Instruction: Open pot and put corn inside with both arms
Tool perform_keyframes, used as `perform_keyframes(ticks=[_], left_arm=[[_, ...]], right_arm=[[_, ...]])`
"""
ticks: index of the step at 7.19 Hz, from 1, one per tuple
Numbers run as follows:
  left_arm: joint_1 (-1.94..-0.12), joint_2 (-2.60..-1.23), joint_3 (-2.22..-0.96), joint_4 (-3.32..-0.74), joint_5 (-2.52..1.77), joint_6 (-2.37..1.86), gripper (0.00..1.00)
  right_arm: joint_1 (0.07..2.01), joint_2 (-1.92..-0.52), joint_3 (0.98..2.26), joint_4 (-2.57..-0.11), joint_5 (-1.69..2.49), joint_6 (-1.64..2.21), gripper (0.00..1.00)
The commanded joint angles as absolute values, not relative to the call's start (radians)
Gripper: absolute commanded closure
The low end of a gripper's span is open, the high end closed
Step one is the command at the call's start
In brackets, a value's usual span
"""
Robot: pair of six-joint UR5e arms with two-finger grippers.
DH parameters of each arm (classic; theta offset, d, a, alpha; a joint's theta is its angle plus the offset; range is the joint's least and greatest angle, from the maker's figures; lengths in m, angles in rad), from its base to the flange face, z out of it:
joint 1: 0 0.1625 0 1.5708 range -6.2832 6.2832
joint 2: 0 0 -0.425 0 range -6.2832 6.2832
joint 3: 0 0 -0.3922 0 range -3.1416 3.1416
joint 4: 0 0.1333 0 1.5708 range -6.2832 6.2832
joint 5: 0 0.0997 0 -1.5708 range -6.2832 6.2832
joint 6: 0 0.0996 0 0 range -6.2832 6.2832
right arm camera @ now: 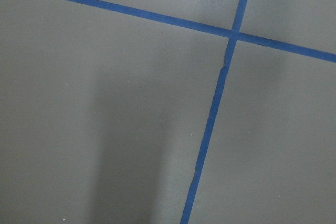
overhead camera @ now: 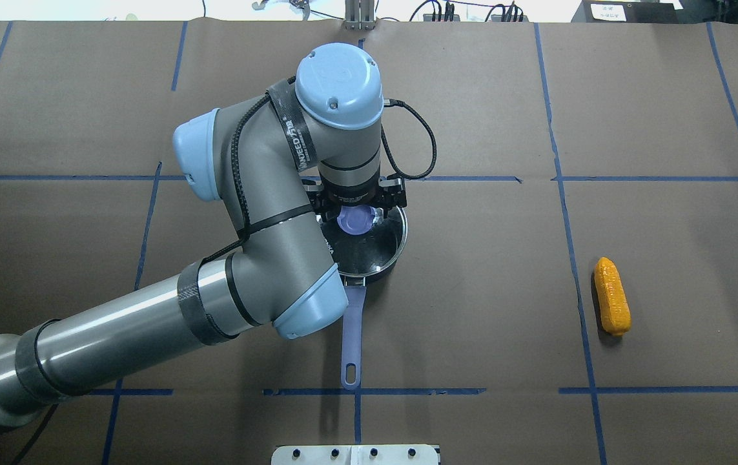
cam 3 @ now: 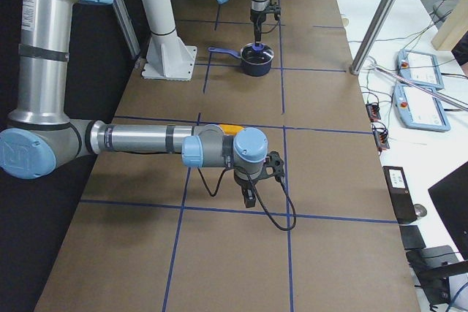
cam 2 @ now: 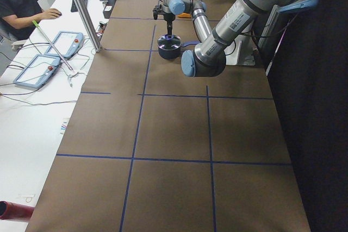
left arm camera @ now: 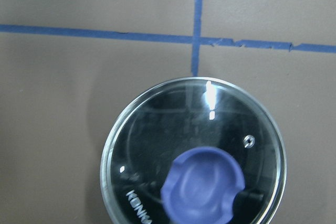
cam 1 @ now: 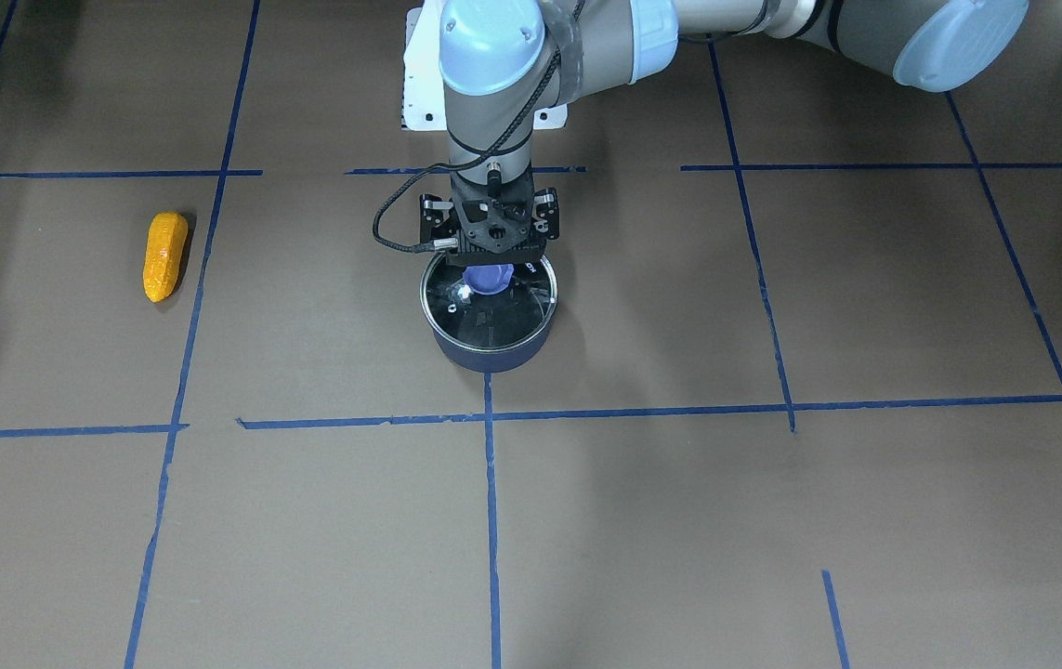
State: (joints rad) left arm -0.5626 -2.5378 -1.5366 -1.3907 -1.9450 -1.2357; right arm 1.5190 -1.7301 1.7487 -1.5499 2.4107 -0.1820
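Observation:
The navy pot (cam 1: 491, 351) stands mid-table with its glass lid (cam 1: 493, 311) on and its lavender handle (overhead camera: 352, 336) pointing toward the robot. My left gripper (cam 1: 491, 258) hangs straight down over the lid's blue knob (cam 1: 487, 279), right at it. Its fingers do not hold the knob. The left wrist view shows the lid (left arm camera: 157, 145) and knob (left arm camera: 203, 186) close below. The orange corn (overhead camera: 612, 295) lies alone on the table's right side. My right gripper (cam 3: 249, 196) hovers low over bare table beyond the corn; its state is unclear.
Brown paper with blue tape lines (cam 1: 490, 520) covers the table. A white base plate (cam 3: 170, 60) and post stand at the robot's side. An operator (cam 2: 22, 4) sits at a side desk with teach pendants (cam 2: 46, 63).

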Motion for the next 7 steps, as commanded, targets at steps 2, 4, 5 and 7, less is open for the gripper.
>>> perform_keyframes(ticks=[2,4,5,7], left_arm=[[-0.54,-2.539,-1.487,-1.446,-1.904,-1.239,0.0],[-0.538,-2.539,-1.483,-1.448,-1.904,-1.239,0.14],[-0.54,-2.537,-1.485,-1.448,-1.898,-1.233,0.42],[-0.54,-2.539,-1.505,-1.431,-1.884,-1.233,0.95]], right_arm=[[1.517,-1.732,1.749,-1.549,2.41,-0.187,0.0],[1.517,-1.732,1.749,-1.549,2.41,-0.187,0.0],[1.517,-1.732,1.749,-1.549,2.41,-0.189,0.0],[1.517,-1.732,1.749,-1.549,2.41,-0.189,0.0]])
